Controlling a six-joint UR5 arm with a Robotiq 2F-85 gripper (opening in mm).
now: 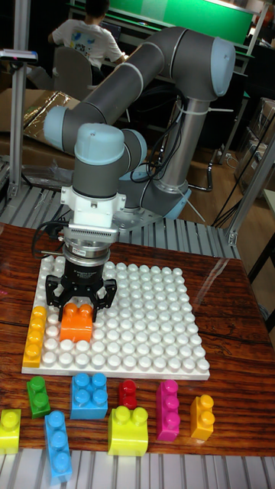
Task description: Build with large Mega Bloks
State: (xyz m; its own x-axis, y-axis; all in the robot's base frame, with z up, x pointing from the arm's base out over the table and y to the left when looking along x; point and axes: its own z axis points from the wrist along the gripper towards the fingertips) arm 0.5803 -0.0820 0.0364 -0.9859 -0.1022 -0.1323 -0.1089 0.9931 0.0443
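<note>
An orange block (76, 324) sits on the white studded baseplate (153, 321) near its front left. My gripper (79, 304) stands directly over it, black fingers (52, 294) down on either side of its two top studs; whether they press on the block I cannot tell. A long yellow-orange block (35, 335) lies along the baseplate's left edge. Loose blocks lie in front of the plate: green (38, 395), blue square (90, 394), red (127, 393), magenta (168, 409), orange-yellow (202, 416), lime (128, 430), long blue (57, 445), lime at the left edge (10, 429).
The wooden table (237, 336) ends in a metal strip (153, 470) at the front. The arm's base (164, 202) stands behind the baseplate. A metal post (17, 122) rises at the left. A seated person (84, 38) is far behind.
</note>
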